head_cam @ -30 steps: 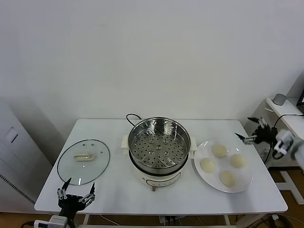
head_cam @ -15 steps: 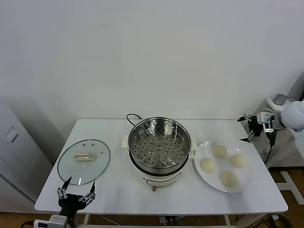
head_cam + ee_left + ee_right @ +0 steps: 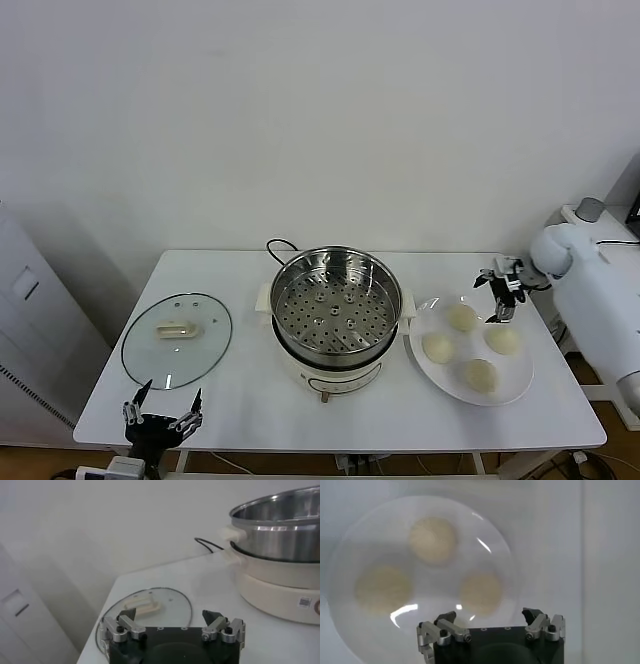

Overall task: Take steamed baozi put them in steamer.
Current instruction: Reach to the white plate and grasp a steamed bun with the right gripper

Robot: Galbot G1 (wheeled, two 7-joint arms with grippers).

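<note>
Several cream-white steamed baozi [image 3: 461, 317] lie on a white plate [image 3: 425, 372] at the table's right; three of them show in the right wrist view, the nearest [image 3: 481, 592] just ahead of the fingers. The steel steamer [image 3: 335, 305] with its perforated floor stands mid-table on a cream base, with nothing inside; its wall [image 3: 280, 530] shows in the left wrist view. My right gripper [image 3: 503, 290] [image 3: 490, 614] hovers open over the plate's far right edge, holding nothing. My left gripper [image 3: 160, 415] [image 3: 170, 615] waits open at the table's front left corner.
A round glass lid [image 3: 177, 338] [image 3: 150, 605] with a cream handle lies flat on the table's left, just beyond my left gripper. A black cord [image 3: 278, 246] trails behind the steamer. A white cabinet [image 3: 30, 320] stands left of the table.
My right gripper has come down and turned its fingers downward above the plate's far rim. The left gripper has sunk slightly. Baozi, steamer and lid are unmoved.
</note>
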